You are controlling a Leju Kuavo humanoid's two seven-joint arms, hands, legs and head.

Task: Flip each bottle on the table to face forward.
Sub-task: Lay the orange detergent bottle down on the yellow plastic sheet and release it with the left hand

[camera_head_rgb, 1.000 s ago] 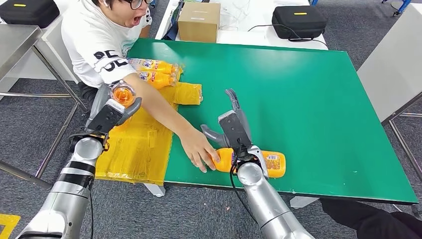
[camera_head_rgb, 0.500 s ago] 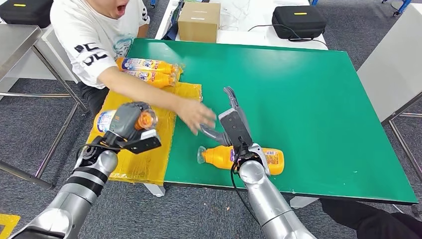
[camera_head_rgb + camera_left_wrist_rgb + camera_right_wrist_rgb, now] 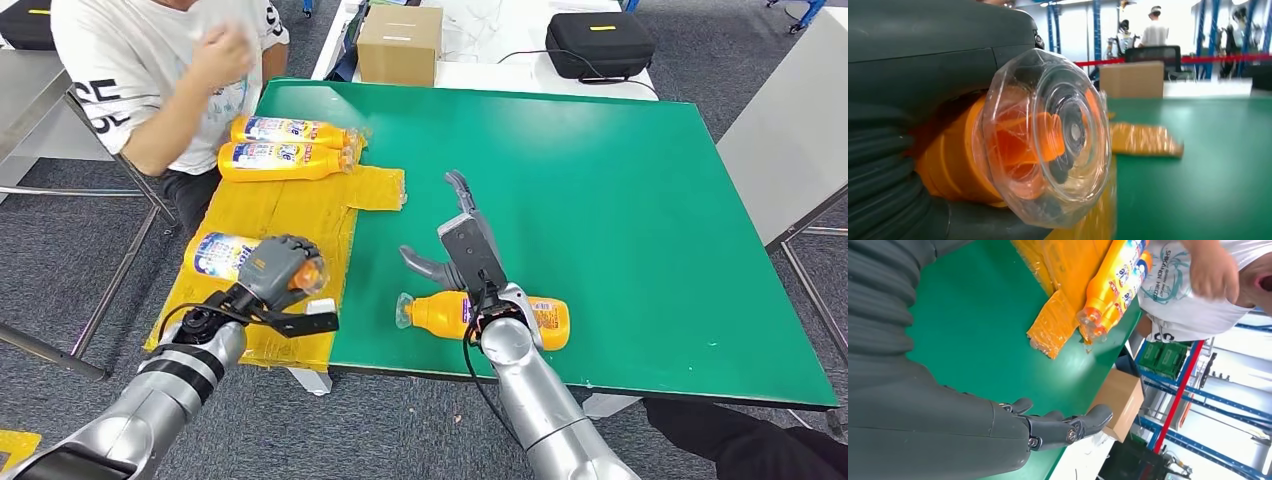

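Note:
My left hand (image 3: pixel 275 268) grips an orange bottle (image 3: pixel 220 255) with a blue-and-white label, holding it on its side low over the yellow sheet (image 3: pixel 290 215); its clear cap (image 3: pixel 1058 135) fills the left wrist view. A second orange bottle (image 3: pixel 545 323) lies on its side on the green table (image 3: pixel 620 190) near the front edge, cap pointing left. My right hand (image 3: pixel 455 250) hovers open just beyond it, fingers spread, holding nothing. Two more orange bottles (image 3: pixel 285 147) lie side by side at the far end of the yellow sheet, also visible as the bottles (image 3: pixel 1113 282) in the right wrist view.
A person in a white shirt (image 3: pixel 150 70) sits at the table's far left corner, hand raised near the face. A cardboard box (image 3: pixel 400 42) and a black case (image 3: pixel 600 42) stand behind the table. A grey table edge (image 3: pixel 790 150) is at the right.
The person let go of the near bottle and pulled the arm back to the face. My left hand swung its bottle from upright to lying over the yellow sheet. The right hand stayed.

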